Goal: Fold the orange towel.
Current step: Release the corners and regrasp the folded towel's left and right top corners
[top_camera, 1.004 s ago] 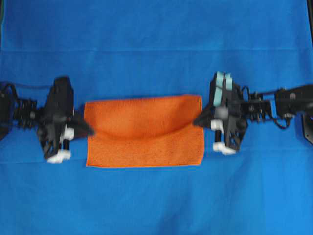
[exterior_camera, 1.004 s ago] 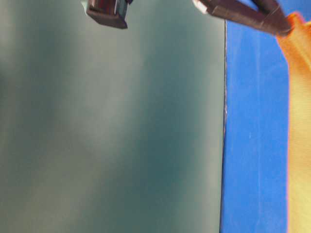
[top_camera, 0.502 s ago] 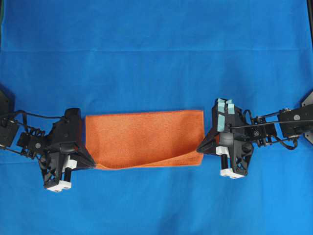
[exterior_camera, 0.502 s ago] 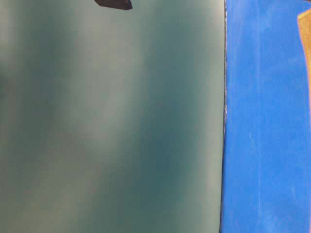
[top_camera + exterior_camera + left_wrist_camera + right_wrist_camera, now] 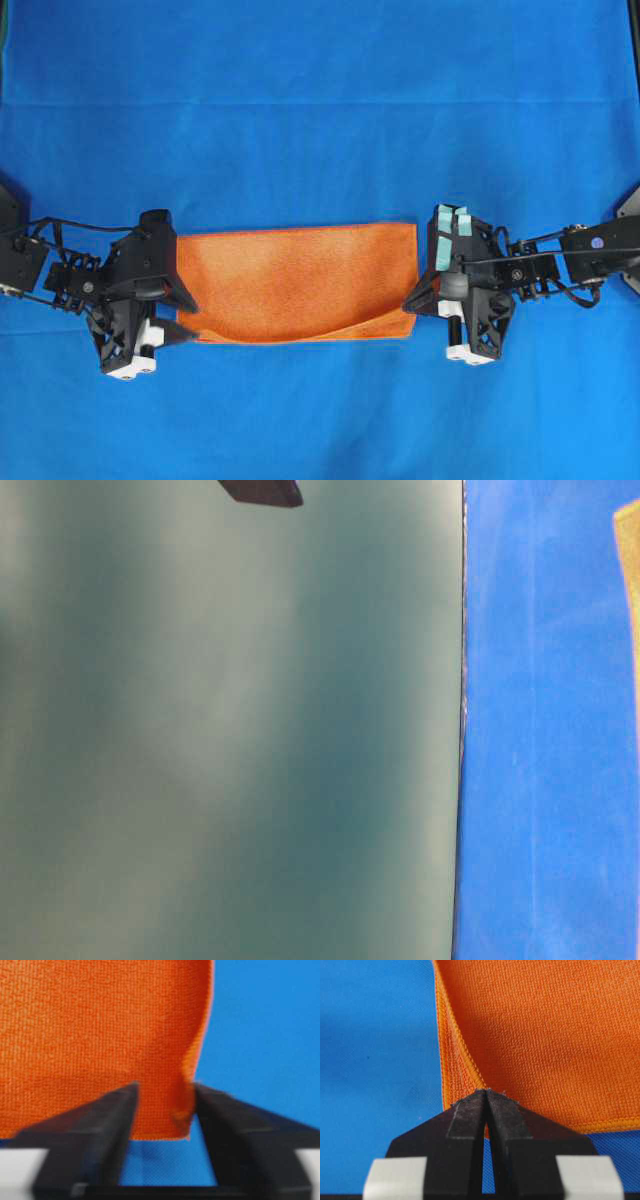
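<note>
The orange towel [image 5: 300,280] lies on the blue cloth [image 5: 320,120] that covers the tabletop, roughly in the middle of the overhead view and slightly toward the near side. It is doubled over into a wide, low rectangle, long from left to right. Its far edge runs straight, while the upper layer along the near edge sags in a shallow curve, so a thin strip of the lower layer shows beneath it toward the right near corner.

The left gripper [image 5: 183,318] sits at the towel's left near corner. In the left wrist view its two black fingers [image 5: 105,1125] stand apart, with a gap between them through which the blue cloth shows. A corner of the orange towel [image 5: 100,1035] hangs down into that gap, its folded edge lying close to the right-hand finger. The frame is blurred, so whether the cloth touches either finger cannot be told.

The right gripper [image 5: 408,303] is at the towel's right edge, near the right near corner. In the right wrist view its fingers [image 5: 467,1125] are drawn together almost to touching, their tips meeting at the stitched edge of the orange towel [image 5: 545,1035], pinching the fabric there.

The table-level view shows mostly a blurred grey-green surface, the blue cloth on its right side, and a sliver of orange at the far right edge.
</note>
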